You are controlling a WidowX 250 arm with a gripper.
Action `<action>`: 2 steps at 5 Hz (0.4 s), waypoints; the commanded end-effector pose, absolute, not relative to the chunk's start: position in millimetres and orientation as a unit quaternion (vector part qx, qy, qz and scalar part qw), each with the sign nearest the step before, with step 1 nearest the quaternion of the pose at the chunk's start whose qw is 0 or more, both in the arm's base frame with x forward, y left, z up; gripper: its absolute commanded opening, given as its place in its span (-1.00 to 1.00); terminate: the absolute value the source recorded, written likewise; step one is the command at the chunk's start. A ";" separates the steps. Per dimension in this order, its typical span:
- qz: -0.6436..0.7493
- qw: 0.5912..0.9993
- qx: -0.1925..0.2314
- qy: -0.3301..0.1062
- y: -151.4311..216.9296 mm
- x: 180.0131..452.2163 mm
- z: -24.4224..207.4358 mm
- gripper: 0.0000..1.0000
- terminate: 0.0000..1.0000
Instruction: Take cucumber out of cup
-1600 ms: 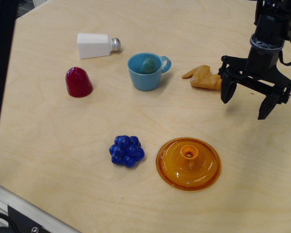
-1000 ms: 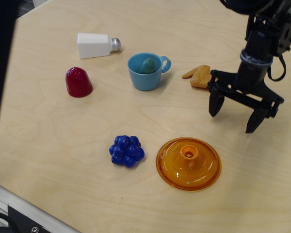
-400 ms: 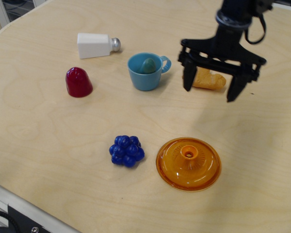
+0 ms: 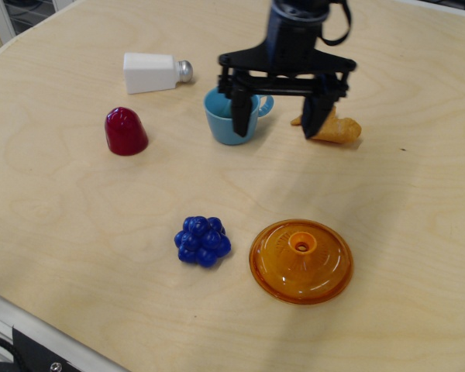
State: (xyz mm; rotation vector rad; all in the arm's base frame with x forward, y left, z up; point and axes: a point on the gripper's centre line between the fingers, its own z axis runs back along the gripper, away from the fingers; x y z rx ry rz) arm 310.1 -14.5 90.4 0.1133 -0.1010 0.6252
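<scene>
Light wooden desk [image 4: 77, 225] carries several loose items. A white shaker [image 4: 155, 72] lies on its side at the back left; a red dome [image 4: 125, 130] stands in front of it. A dark blue berry cluster [image 4: 202, 240] sits near the front, with an orange round lid [image 4: 301, 260] to its right. An orange toy piece [image 4: 337, 128] lies right of the cup [image 4: 226, 122]. The pincer [image 4: 277, 118] hangs spread wide, empty, one finger [image 4: 240, 115] in front of the cup's mouth, the other [image 4: 313, 116] overlapping the orange piece. That finger hides the cup's interior, so the cucumber cannot be seen.
</scene>
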 end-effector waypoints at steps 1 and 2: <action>0.338 0.931 0.053 -0.123 19.7 324.3 101.3 1.00 -1.00; 0.348 0.926 0.061 -0.135 25.9 332.6 98.0 1.00 -1.00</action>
